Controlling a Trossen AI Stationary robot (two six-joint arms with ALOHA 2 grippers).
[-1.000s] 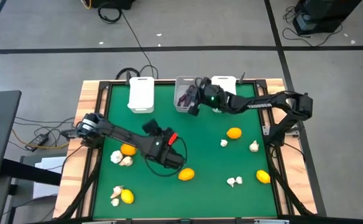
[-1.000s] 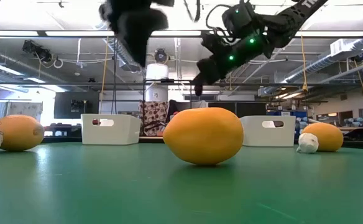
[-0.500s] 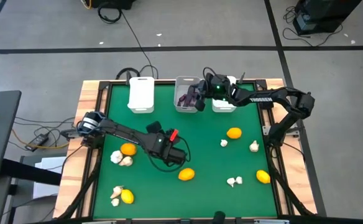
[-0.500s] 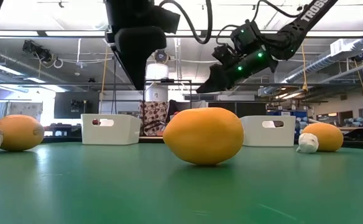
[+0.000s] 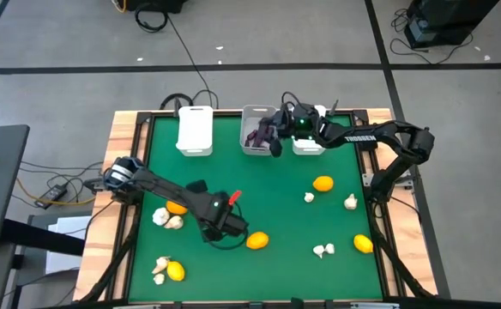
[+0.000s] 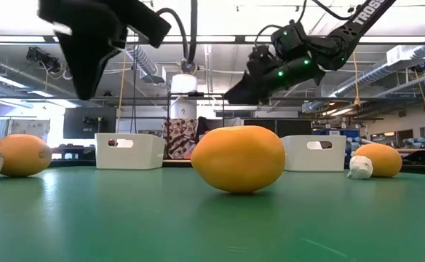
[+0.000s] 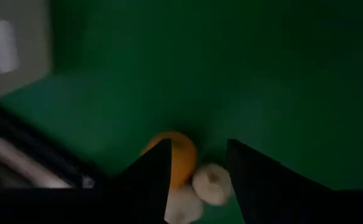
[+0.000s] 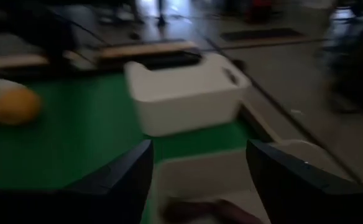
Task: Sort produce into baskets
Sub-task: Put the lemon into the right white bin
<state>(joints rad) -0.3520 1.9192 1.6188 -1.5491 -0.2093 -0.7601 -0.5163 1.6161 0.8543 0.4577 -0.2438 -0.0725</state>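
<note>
— What colours mark the scene? A deep green worktop (image 5: pixel 285 197) framed in pale wood, with yellow-orange citrus fruits (image 5: pixel 322 183) and off-white garlic bulbs (image 5: pixel 351 202) scattered on it.

— And the baskets? Two are white (image 5: pixel 195 130), and the greyish translucent one (image 5: pixel 256 131) holds dark purple eggplants (image 5: pixel 252 135).

— The machines? Both arms are black. The left gripper (image 5: pixel 225 225) carries a red tag, while the right gripper (image 5: pixel 274 137) shows a small green light. The floor (image 5: pixel 250 43) is grey, crossed by dark lines.

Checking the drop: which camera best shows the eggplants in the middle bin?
The high view: the eggplants lie in the middle bin. The right wrist view shows a blurred dark one; the low and left wrist views show none.
</note>
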